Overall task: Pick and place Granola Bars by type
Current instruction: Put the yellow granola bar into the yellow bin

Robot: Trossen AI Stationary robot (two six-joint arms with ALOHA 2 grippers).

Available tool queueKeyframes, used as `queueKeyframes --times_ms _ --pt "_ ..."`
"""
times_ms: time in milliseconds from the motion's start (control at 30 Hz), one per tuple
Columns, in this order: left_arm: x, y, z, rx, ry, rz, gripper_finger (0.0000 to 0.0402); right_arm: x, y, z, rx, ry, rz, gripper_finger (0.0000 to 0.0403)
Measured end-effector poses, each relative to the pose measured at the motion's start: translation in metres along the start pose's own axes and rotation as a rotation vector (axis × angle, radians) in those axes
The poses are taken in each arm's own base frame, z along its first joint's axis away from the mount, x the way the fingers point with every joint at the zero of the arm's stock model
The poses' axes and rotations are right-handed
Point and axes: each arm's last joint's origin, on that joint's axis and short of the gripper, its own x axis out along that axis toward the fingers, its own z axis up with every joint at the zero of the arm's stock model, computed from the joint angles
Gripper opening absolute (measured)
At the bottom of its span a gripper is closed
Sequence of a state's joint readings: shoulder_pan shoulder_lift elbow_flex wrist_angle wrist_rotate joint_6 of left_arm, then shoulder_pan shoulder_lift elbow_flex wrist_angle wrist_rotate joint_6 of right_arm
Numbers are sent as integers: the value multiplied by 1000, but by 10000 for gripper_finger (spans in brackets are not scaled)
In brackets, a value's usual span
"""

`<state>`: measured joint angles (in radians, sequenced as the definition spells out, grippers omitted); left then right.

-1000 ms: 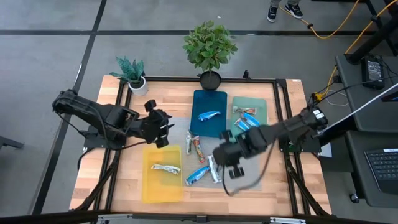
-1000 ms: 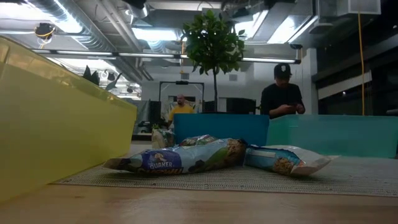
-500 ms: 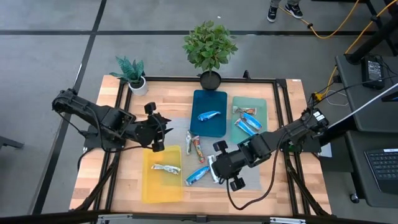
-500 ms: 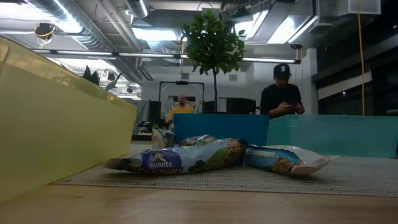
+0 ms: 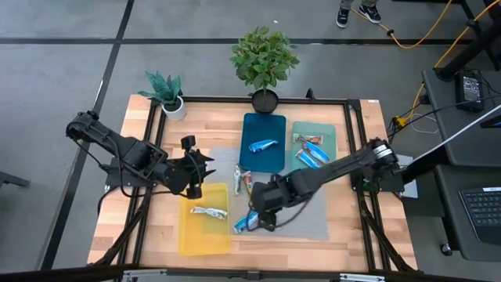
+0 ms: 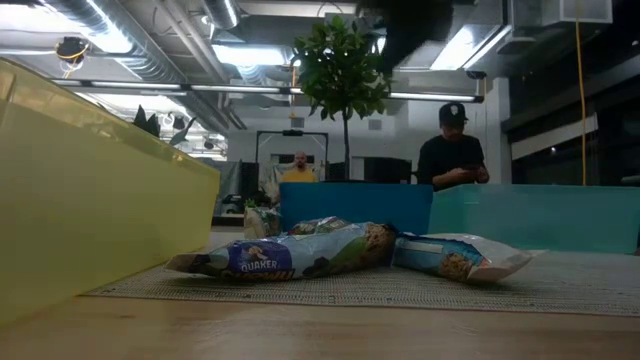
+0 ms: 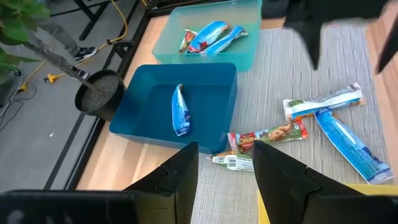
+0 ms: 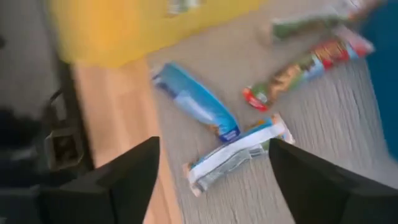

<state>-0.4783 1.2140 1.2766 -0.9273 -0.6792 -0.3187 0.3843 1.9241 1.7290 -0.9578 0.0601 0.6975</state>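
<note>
Several granola bars lie flat on the grey mat (image 5: 301, 223): a blue one (image 8: 196, 102), a white one (image 8: 236, 152), a red-orange one (image 8: 308, 68) and a green-white one (image 7: 233, 163). My right gripper (image 8: 214, 186) hangs open above the blue and white bars (image 5: 249, 222), pointing steeply down and touching nothing. My left gripper (image 7: 227, 180) is open and empty, in the air over the far edge of the yellow tray (image 5: 188, 235). One bar (image 5: 208, 211) lies in the yellow tray, one blue bar (image 5: 263, 146) in the blue tray (image 5: 263, 125), and a few (image 5: 309, 153) in the teal tray (image 5: 329, 133).
Two potted plants (image 5: 264, 59) (image 5: 166, 90) stand at the table's far edge. In the low view the yellow tray's wall (image 6: 90, 200) fills the left side, and people stand in the room behind. Bare wood (image 5: 156, 219) lies left of the yellow tray.
My right gripper has swung toward the table's left and come down, rolling about its own axis, and now hangs over the blue and white bars. My left gripper has drifted a little toward the near edge, over the yellow tray's far rim. No bar has moved.
</note>
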Motion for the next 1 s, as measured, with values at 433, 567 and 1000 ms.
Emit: queueKeyframes --times_ms 433,567,1000 --pt "0 0 -2 13 22 -17 143 57 -2 -11 346 124 -153 316" --pt "0 0 -2 12 22 -17 143 79 -4 -17 403 193 -199 316" --pt "0 0 -2 -14 22 -16 143 113 -5 -23 406 247 -228 316"
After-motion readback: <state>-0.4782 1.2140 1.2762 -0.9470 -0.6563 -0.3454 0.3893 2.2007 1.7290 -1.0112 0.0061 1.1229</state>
